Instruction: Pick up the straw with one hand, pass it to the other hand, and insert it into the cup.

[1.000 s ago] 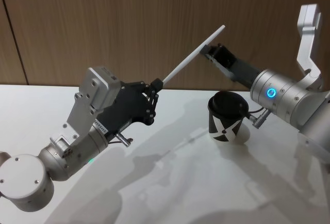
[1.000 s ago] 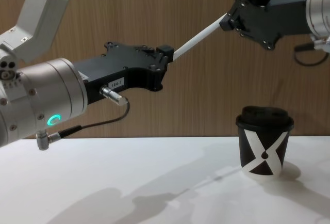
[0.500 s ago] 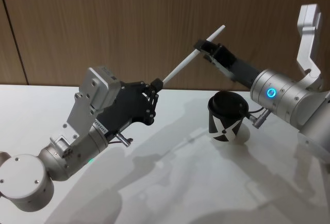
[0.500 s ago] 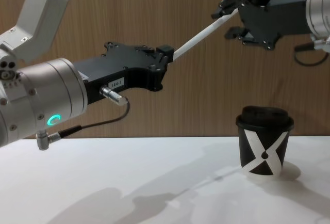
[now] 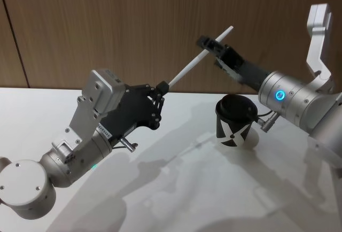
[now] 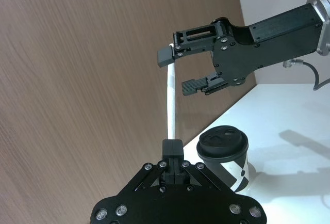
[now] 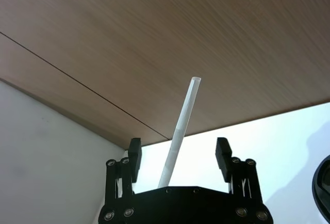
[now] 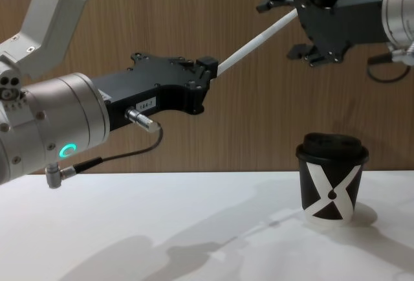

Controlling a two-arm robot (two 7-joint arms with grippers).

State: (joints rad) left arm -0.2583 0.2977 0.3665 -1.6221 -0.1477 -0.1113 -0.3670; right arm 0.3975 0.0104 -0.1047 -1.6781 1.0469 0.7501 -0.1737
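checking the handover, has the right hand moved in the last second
Yes. In the chest view the right hand has spread its fingers apart around the straw, while its body stays put above the cup.

Lab-like room: white table (image 5: 214, 194), wood-panelled wall (image 5: 107, 18).
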